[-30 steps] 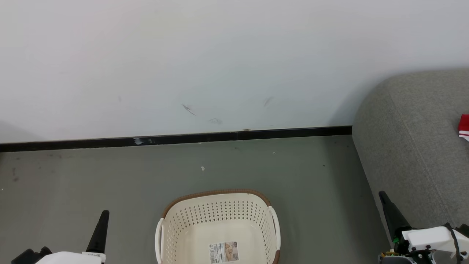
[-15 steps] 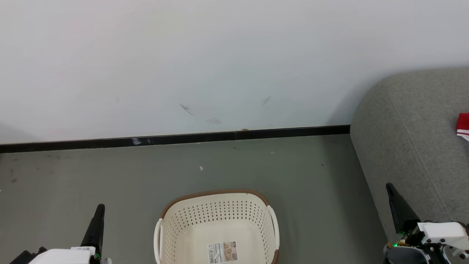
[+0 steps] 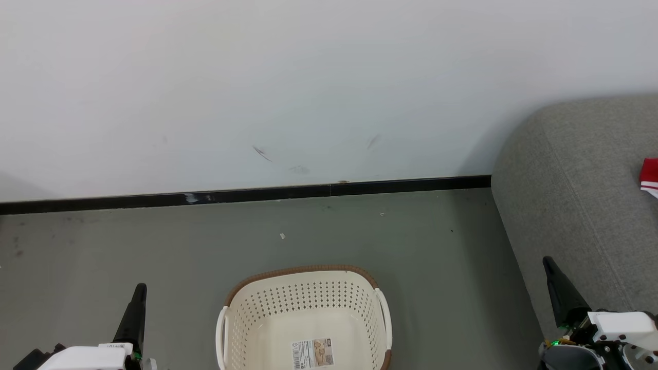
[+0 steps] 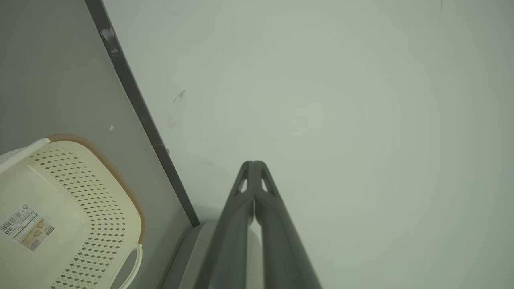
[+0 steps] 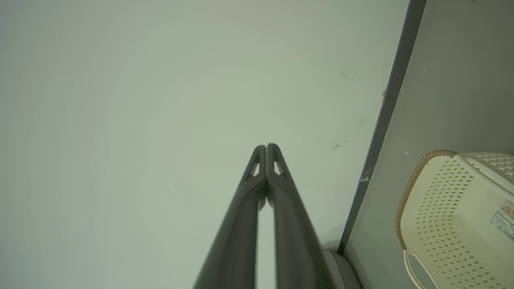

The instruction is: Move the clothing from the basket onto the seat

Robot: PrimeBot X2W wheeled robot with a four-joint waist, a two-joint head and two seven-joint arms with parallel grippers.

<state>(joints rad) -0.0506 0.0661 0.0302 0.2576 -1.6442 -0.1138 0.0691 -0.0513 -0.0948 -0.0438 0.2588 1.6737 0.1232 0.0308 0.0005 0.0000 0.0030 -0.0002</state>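
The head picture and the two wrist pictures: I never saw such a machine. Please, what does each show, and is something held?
This is a wheeled robot with two arms. The wide picture comes from a camera on its head, looking down at the floor. The dark spikes in its lower corners are the left gripper and the right gripper. The other two pictures come from a camera on each wrist, looking along that gripper's two long fingers toward the wall. In both, the fingers are pressed together, so nothing is held. On the floor stands a cream basket; its visible part shows a paper label and no clothes. At the right is a grey sofa with a bit of red clothing on it.
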